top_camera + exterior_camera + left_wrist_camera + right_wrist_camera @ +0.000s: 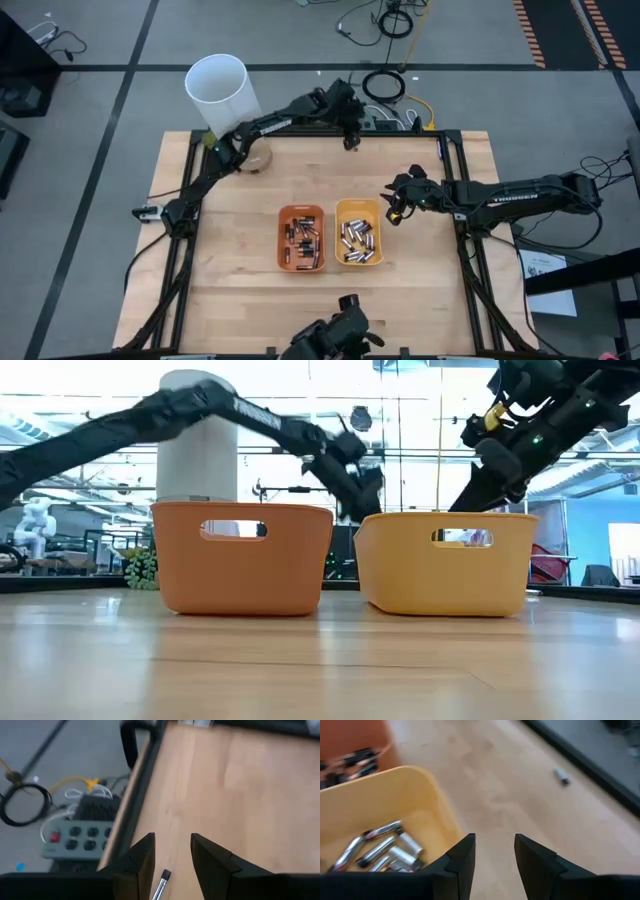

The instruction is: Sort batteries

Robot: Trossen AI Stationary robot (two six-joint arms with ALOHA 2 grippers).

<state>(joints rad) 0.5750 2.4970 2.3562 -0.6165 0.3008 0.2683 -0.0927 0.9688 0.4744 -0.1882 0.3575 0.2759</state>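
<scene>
Near table's far edge, left arm (349,140) reaches.

You have a light wooden table (230,290) with a black frame. At its middle, an orange tray (301,238) sits left of a yellow tray (358,232), just beside each other. One loose battery (161,886) lies near the far edge. A white tube (222,95) stands at the far left corner.

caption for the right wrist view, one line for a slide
Right claw, open and empty, hovers beside the yellow tray of silvery batteries, one stray battery lying apart on the table.
</scene>
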